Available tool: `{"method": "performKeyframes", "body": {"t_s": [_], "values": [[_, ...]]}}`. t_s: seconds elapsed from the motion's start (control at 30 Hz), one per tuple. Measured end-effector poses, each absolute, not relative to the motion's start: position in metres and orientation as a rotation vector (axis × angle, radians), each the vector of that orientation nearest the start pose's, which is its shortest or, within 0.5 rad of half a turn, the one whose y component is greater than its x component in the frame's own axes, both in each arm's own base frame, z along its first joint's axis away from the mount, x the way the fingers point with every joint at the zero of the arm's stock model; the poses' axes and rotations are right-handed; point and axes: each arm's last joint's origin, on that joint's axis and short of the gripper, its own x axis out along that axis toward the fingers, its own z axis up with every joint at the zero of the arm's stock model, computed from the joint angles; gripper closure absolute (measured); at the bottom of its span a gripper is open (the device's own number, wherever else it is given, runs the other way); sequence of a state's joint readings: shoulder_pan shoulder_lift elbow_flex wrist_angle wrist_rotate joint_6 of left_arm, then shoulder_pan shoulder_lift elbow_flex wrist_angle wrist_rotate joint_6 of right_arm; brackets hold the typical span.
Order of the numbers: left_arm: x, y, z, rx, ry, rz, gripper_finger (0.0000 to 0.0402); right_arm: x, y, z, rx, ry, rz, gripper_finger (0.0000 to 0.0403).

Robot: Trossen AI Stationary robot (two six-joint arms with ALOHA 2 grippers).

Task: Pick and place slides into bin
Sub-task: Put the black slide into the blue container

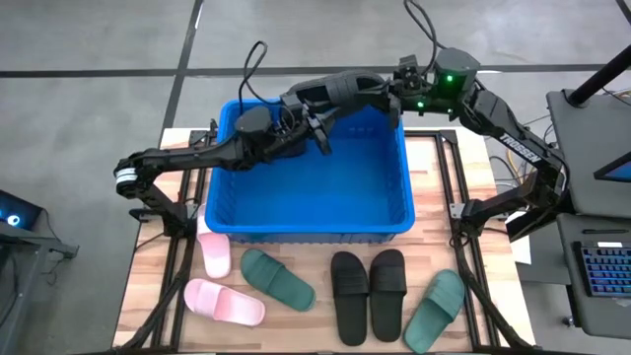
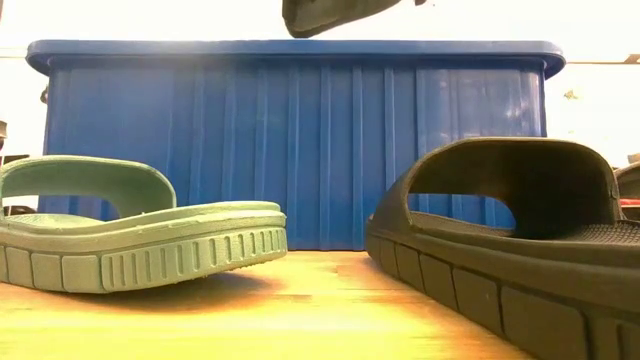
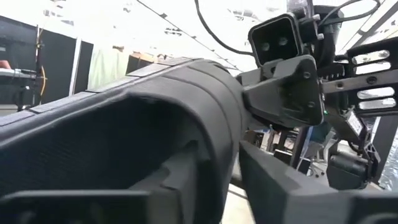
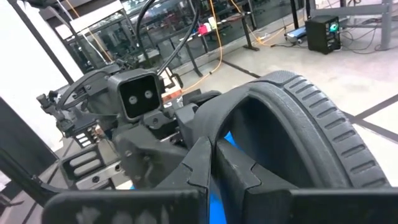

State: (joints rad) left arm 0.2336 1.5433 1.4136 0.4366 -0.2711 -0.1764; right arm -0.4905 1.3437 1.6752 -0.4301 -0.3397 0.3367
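- One black slide (image 1: 340, 91) held in the air above the back part of the blue bin (image 1: 308, 231), between the two grippers, not yet dropped.
- Right gripper (image 1: 392, 91) with fingers closed on one end of that black slide; left gripper (image 1: 314, 126) at the other end, fingers around the strap but grip hard to confirm.
- Bin floor bare as far as visible: nothing placed inside yet.
- Left to do on the wooden surface (image 1: 434, 177): pink slide (image 1: 225, 302), second pink slide (image 1: 213, 250), green slide (image 1: 277, 279), second green slide (image 1: 434, 310), black pair (image 1: 368, 292).
- Hidden: back corner of the bin under the arms; in the low view only the sole of the lifted slide, cut off at the top.
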Motion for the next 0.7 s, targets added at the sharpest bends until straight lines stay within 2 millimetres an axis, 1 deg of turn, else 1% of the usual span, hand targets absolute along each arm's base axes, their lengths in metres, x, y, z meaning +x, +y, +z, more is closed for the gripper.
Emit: {"method": "performKeyframes", "body": {"t_s": [0.1,0.17,0.47,0.57,0.7], "values": [[0.343,0.090,0.424,-0.175,-0.353,0.463,0.0374,0.241,-0.116,0.488,0.375,0.065,-0.158,0.0394],[0.343,0.090,0.424,-0.174,-0.353,0.456,0.0392,0.241,-0.116,0.488,0.375,0.065,-0.157,0.0394],[0.340,0.090,0.427,-0.172,-0.355,0.442,0.0400,0.241,-0.116,0.488,0.370,0.063,-0.176,0.0394],[0.336,0.088,0.430,-0.170,-0.347,0.437,0.0401,0.240,-0.117,0.488,0.331,0.065,-0.181,0.0394],[0.327,0.086,0.434,-0.171,-0.313,0.436,0.0401,0.240,-0.118,0.487,0.319,0.070,-0.217,0.0376]]}}
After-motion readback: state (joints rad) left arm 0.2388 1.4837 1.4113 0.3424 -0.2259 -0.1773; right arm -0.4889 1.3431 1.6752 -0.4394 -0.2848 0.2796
